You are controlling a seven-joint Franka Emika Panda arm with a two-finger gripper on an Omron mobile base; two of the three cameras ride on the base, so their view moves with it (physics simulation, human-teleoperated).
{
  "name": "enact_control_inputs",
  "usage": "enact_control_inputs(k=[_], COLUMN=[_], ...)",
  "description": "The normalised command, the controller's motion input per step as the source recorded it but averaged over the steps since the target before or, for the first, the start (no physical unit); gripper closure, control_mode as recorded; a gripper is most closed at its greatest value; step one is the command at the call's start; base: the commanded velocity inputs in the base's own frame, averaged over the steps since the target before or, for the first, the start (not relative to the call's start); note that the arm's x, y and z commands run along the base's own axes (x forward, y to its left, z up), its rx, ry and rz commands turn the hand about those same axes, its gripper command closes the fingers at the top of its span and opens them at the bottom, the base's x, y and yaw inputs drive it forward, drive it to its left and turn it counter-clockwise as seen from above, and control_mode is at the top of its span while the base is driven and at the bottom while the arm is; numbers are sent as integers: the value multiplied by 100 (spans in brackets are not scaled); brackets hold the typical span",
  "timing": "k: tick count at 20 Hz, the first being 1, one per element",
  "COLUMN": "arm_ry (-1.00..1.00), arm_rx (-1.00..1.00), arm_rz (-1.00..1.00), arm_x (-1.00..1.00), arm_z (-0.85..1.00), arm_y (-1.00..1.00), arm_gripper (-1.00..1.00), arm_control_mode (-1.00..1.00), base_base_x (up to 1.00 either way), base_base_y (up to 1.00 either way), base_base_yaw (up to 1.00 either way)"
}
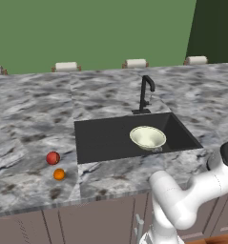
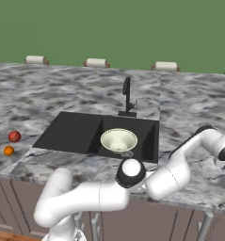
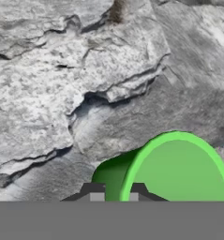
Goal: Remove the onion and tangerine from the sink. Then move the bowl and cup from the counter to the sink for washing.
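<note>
Close in the hand view, the bright green cup shows its rim and inside. My gripper is shut on the cup's wall, one fingertip inside and one outside, with the marble counter behind. The pale cream bowl sits in the right part of the black sink. The red onion and the smaller orange tangerine rest on the counter left of the sink, near its front edge.
A thin black faucet stands behind the sink. Several white rolls line the counter's back edge by the green wall. My arm stretches out to the right over the counter.
</note>
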Motion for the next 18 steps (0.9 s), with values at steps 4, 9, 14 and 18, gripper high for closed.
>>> enact_control_inputs(k=[4,9,14,18], arm_ry=[0,-4,-15,-22], arm_rx=[13,11,7,0], arm_rz=[0,3,8,10], arm_x=[0,-2,-10,-11], arm_z=[28,21,13,9], arm_y=[13,17,20,24], arm_gripper=[100,100,100,100], arm_control_mode=[-100,-100,-100,-100], base_base_x=[0,0,0,0], base_base_y=[0,0,0,0], base_base_yaw=[0,0,0,0])
